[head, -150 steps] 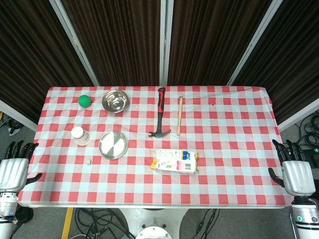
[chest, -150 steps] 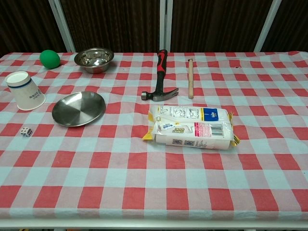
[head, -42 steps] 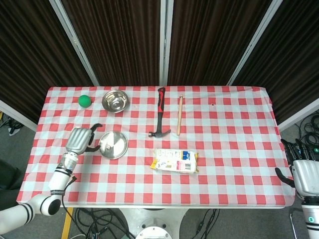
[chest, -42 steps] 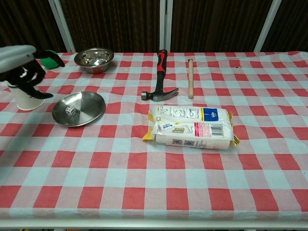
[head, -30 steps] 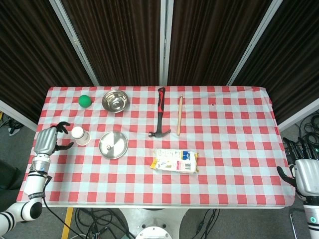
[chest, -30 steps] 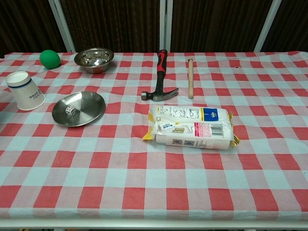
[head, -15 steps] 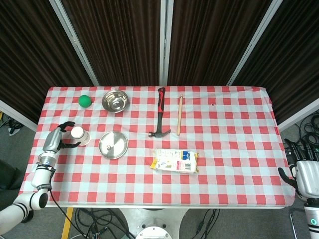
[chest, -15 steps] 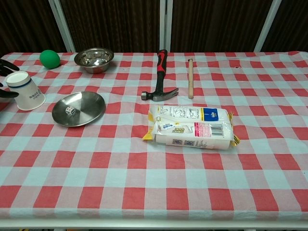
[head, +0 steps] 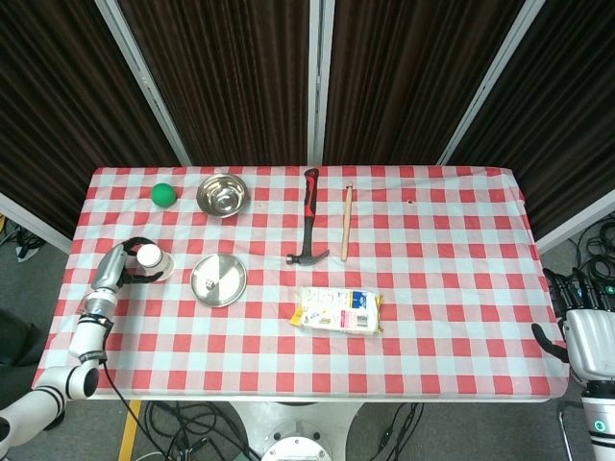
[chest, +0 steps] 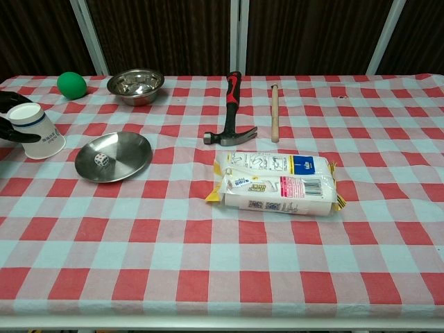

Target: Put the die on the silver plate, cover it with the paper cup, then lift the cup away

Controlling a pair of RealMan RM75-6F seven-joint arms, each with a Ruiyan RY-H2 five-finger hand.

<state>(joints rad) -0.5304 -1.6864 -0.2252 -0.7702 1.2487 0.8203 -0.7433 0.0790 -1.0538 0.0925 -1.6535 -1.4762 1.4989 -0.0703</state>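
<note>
Left robot hand (head: pixel 117 266) fingers around paper cup (chest: pixel 36 131), mostly cut off in chest view; grip unclear.

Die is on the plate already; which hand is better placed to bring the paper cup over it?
Left: the left hand already wraps the paper cup beside the silver plate; the right hand sits by the table's right edge.

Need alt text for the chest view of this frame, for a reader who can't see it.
At the table's left edge, the left hand wraps its dark fingers around the inverted paper cup, beside the silver plate holding the die. Behind sit a green ball, steel bowl, hammer and wooden stick; a packet lies centre.
</note>
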